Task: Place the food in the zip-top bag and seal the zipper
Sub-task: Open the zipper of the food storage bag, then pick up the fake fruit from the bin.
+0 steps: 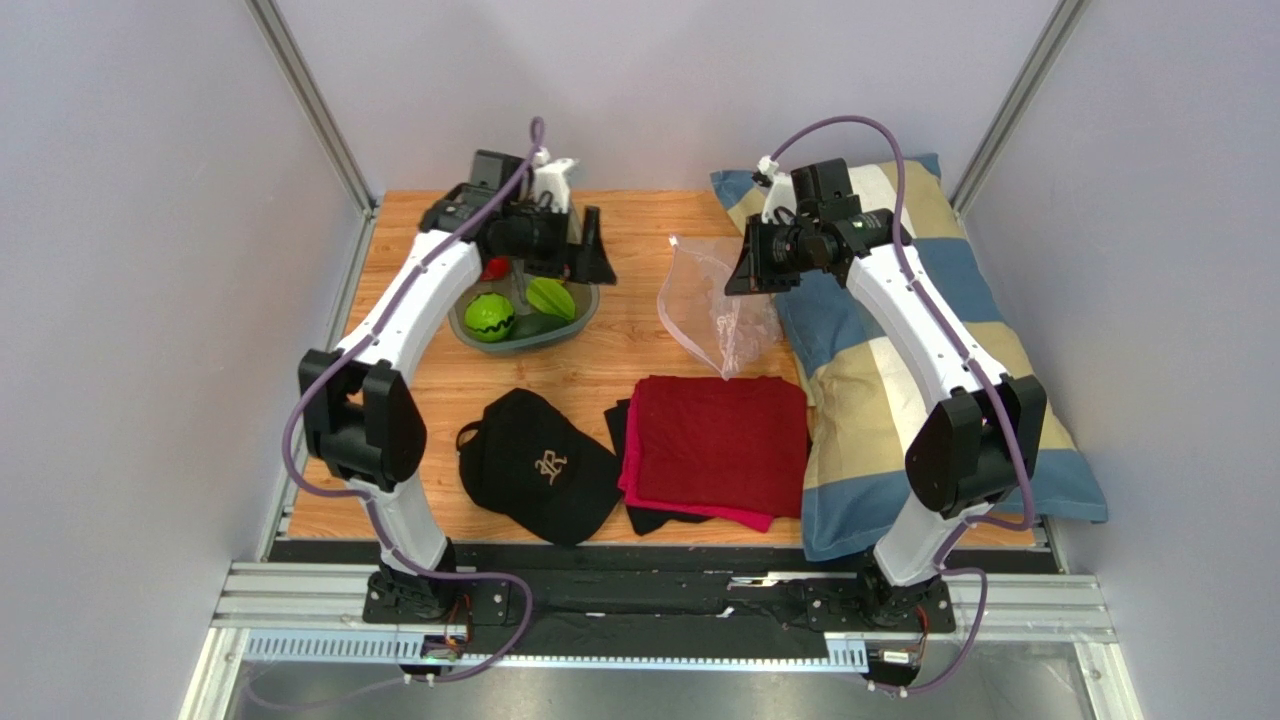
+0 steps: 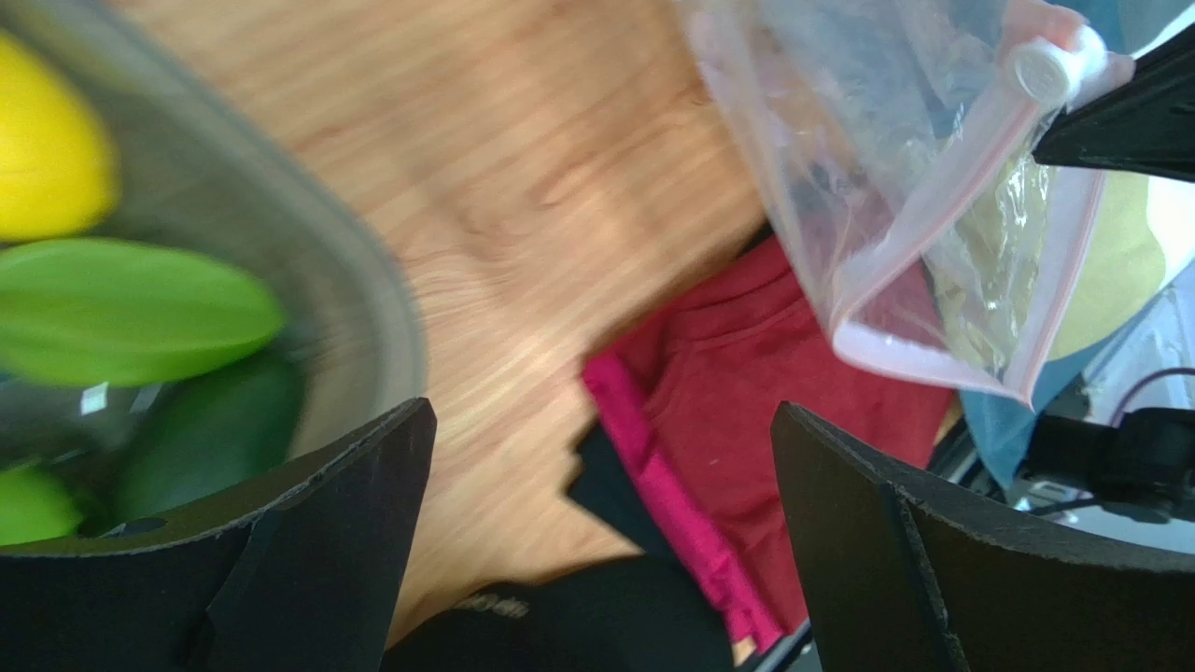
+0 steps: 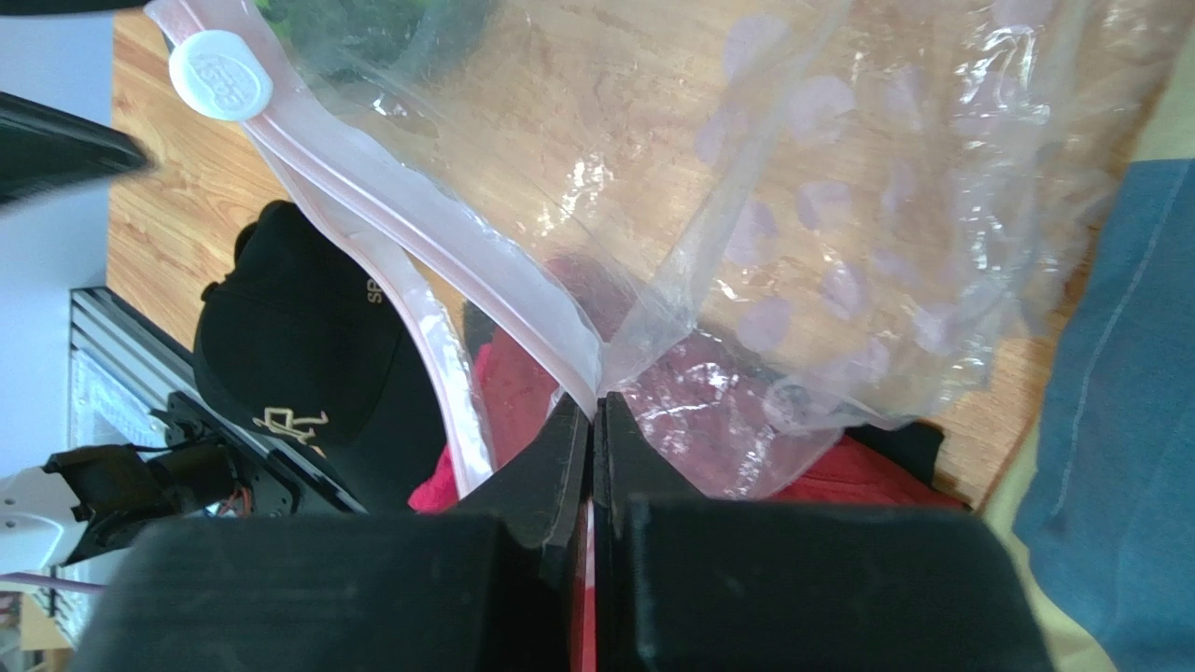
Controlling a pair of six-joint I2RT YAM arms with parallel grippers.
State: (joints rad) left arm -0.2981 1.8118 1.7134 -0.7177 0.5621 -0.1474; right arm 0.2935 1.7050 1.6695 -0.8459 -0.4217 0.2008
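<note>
We are pinching the zip-top bag (image 3: pixel 786 210), seemingly limp and slippery, by its zipper (image 3: pixel 463 266) with our right claw (image 3: pixel 596 409) pressed together, near the tray (image 2: pixel 376 301). Our left claw (image 2: pixel 601 420) is hovering spread above the tray's rim, beside the probably light food (image 2: pixel 126 311).

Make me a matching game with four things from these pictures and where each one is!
Things
1. zip-top bag
2. black cap
3. green star fruit
4. red cloth

Places
A. in the grey-green tray
B. pinched by the right gripper
C. folded on a black cloth
D. lying straight on the wooden table

Pairs: 1-B, 2-D, 3-A, 4-C
</note>
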